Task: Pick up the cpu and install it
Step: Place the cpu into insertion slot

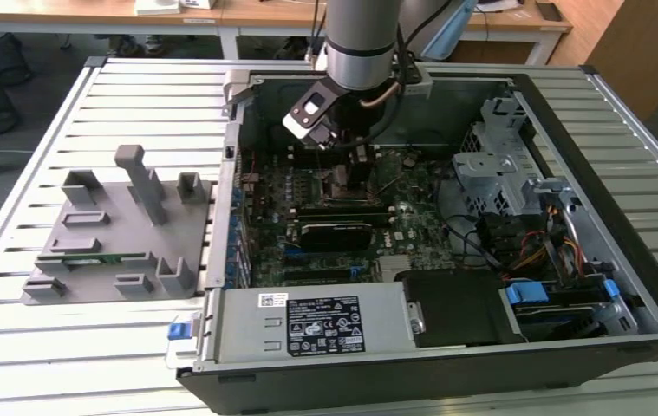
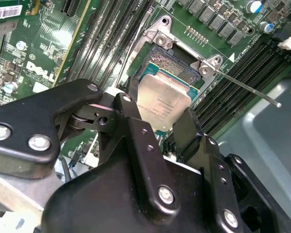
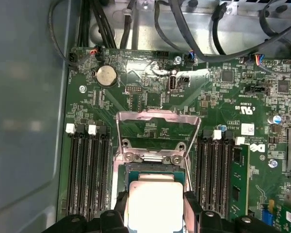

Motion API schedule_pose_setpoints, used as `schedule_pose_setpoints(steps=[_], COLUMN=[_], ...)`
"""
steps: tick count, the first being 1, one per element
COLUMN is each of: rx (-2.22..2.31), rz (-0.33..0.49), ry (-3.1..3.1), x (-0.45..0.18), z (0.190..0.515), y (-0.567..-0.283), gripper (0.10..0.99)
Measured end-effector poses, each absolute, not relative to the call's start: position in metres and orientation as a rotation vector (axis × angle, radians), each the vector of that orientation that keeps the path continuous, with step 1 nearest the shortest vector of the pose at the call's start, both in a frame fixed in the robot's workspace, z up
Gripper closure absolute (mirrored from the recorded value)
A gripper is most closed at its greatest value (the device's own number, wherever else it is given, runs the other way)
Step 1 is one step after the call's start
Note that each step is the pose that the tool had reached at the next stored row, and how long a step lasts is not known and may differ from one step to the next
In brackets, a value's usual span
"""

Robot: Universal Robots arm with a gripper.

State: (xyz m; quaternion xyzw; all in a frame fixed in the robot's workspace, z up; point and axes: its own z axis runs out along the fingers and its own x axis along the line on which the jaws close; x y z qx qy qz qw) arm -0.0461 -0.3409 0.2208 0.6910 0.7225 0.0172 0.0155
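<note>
The cpu (image 2: 163, 102), a flat square chip with a shiny silver top, sits between my gripper's (image 2: 160, 120) two black fingers (image 2: 132, 114), which press on its opposite edges. It hangs slightly tilted, just over the open socket (image 2: 177, 57) on the green motherboard. In the first wrist view the cpu (image 3: 155, 204) lies over the socket frame (image 3: 150, 158), with the metal load plate (image 3: 157, 127) flipped open beyond it. The thin lever rod (image 2: 247, 88) sticks out to one side. In the exterior view my gripper (image 1: 346, 147) reaches down into the open computer case (image 1: 606, 260).
Black memory slots (image 3: 89, 174) run along both sides of the socket. Cables (image 3: 194, 29) cross the case wall beyond the board. A grey parts fixture (image 1: 120, 225) holding a green memory stick (image 1: 92, 257) stands at the exterior view's left. The power supply (image 1: 305, 325) and drive cage (image 1: 502, 165) crowd the case.
</note>
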Motion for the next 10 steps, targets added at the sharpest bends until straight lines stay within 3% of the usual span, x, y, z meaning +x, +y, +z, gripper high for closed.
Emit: schedule_pose_setpoints(steps=[10], rx=[2.150], rz=[0.053], ry=[2.247], x=[-0.046], z=[0.208], y=[-0.341], gripper=[0.553])
